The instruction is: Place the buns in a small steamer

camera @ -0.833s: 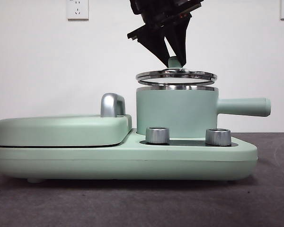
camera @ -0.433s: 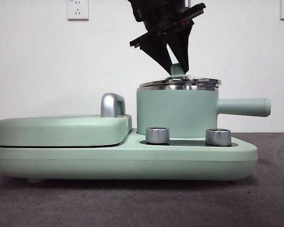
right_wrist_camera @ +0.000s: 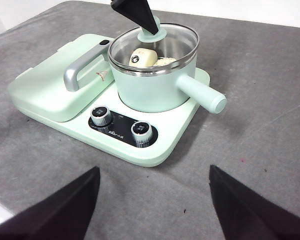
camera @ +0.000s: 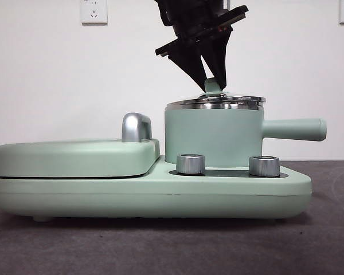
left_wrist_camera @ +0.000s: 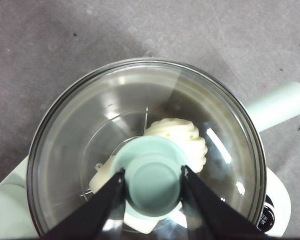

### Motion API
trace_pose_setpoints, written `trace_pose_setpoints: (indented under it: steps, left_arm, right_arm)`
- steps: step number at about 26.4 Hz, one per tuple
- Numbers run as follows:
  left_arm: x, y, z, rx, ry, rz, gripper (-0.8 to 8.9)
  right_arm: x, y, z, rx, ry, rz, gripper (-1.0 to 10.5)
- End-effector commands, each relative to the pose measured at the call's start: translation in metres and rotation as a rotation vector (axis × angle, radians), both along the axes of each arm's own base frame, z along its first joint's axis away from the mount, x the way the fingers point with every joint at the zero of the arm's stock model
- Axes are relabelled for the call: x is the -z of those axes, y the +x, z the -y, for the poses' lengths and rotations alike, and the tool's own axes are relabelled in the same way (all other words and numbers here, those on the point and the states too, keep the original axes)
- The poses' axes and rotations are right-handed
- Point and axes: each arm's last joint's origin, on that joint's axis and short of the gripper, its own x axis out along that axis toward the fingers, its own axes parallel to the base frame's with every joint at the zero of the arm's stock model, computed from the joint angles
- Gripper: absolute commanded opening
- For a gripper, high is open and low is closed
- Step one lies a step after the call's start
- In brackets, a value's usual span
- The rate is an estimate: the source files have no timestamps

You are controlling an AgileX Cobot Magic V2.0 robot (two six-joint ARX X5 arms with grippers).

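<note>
The left hand (left_wrist_camera: 152, 181) is clamped on the green knob (left_wrist_camera: 154, 182) of the glass lid (left_wrist_camera: 90, 125), which sits on the small steamer (camera: 212, 137) at the cooker's (camera: 149, 195) right end. Beyond the glass, both buns (left_wrist_camera: 182, 137) lie inside; they look soft and light, best gripped gently by the sides. The right hand (right_wrist_camera: 152, 210) hangs wide open and empty, well back over the desk (right_wrist_camera: 270, 100).

buns (left_wrist_camera: 182, 137): white, one pleated, one smooth, inside steamer, directly under left claw (left_wrist_camera: 152, 176)
steamer (camera: 212, 134): mint-green, upright, lidded, below claw

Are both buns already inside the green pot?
Yes. Through the glass lid, the smooth bun and the pleated bun both sit inside the green pot.
</note>
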Motion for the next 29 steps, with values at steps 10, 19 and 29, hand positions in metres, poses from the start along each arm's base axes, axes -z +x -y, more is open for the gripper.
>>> trace_pose_setpoints:
  steps: [10,19,29]
  left_arm:
    - [-0.039,-0.021,-0.014,-0.039,-0.028,0.038,5.04]
    - [-0.105,-0.114,-0.094,-0.086,-0.035,-0.014,5.04]
    - [-0.051,-0.222,-0.19,-0.196,-0.188,0.016,5.01]
  right_arm:
    - [-0.002,-0.001,0.0,0.001,0.021,0.005,3.5]
    - [-0.002,-0.001,-0.001,-0.037,0.034,0.0,3.5]
    - [-0.003,-0.003,-0.004,-0.154,0.07,-0.01,3.5]
